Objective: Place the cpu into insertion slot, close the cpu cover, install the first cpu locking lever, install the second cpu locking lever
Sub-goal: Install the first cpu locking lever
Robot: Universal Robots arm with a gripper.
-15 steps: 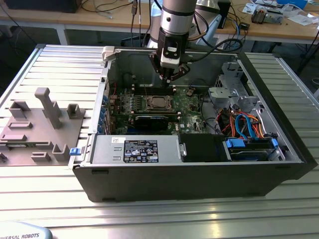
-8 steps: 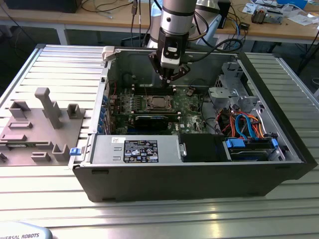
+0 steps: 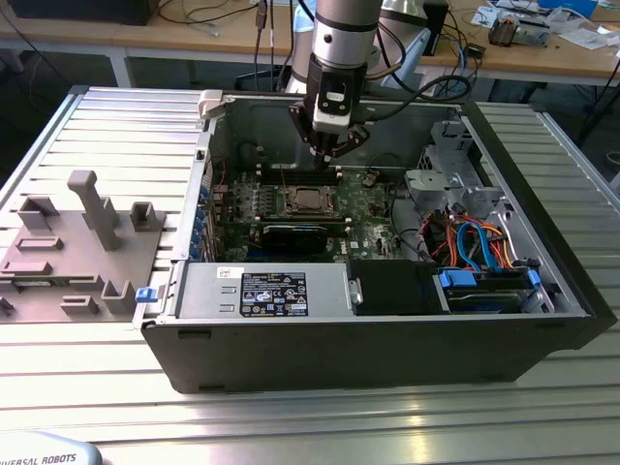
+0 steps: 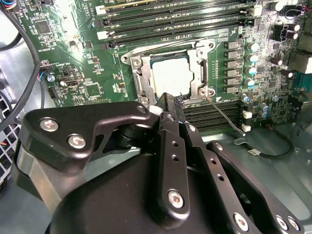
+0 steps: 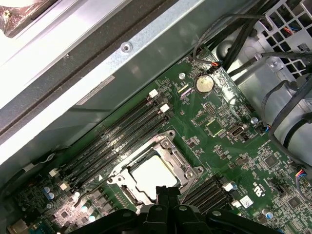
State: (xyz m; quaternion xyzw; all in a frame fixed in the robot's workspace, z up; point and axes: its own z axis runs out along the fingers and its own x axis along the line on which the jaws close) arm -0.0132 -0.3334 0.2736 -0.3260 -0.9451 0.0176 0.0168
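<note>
Ribbed aluminium made up the worktop (image 3: 87, 387), and in the exterior view wooden desks (image 3: 213, 39) strewn with cables stood behind it. Grey fixture blocks (image 3: 92, 208) sat on the exterior view's left, and an open black case (image 3: 368, 354) took the middle.

Inside the case lay a green board (image 3: 373, 208), with a labelled grey box (image 3: 266, 291) along the near wall and blue and orange cables (image 3: 480, 242) toward the exterior view's right.

And there was the cpu (image 4: 170, 78), silver top showing, seated in the slot (image 4: 201, 73). The cover (image 4: 141, 83) lay flat around it, its cut-out framing the chip. A thin wire lever (image 4: 224, 113) ran out from the slot's corner across black memory slots (image 4: 202, 119).

The fingers (image 4: 171, 131) hung just beside the slot's edge, pressed together with nothing between them. The exterior view put them above the board, just behind the cpu. A coin cell (image 5: 204, 84) sat near the board's edge in the first wrist view.
</note>
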